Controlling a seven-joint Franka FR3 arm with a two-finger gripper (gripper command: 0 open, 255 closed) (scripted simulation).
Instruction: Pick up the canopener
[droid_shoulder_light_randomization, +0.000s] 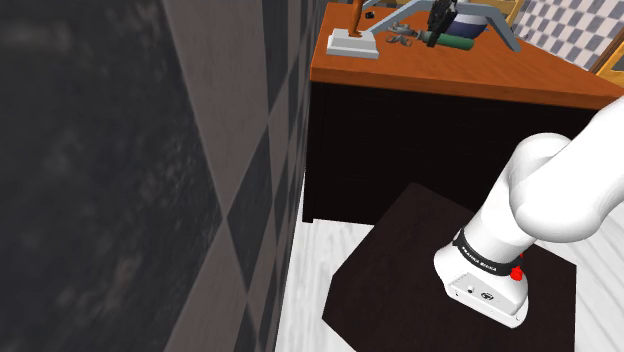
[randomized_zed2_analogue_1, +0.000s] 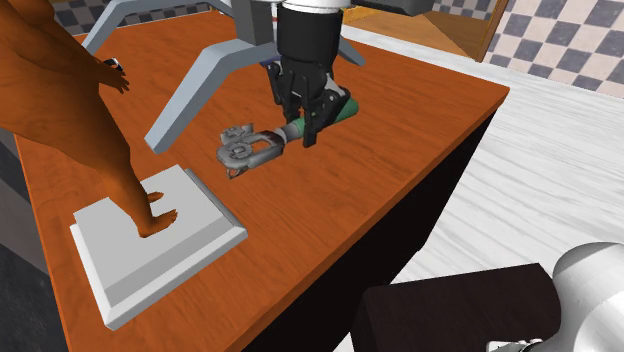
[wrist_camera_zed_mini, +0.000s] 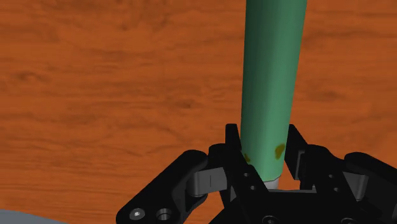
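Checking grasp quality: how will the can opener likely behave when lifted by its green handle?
Probably stiff: the can opener looks like solid parts. Its round, smooth green handle might twist in the claw. The grey head juts beyond the grip, so it may droop that way.

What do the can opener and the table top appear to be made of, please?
The can opener has a plain green handle, smooth and matte, probably plastic or rubber. Its head is grey with a dull sheen, likely metal. The table top is orange-brown with darker grain streaks, so it is wood or a wood veneer.
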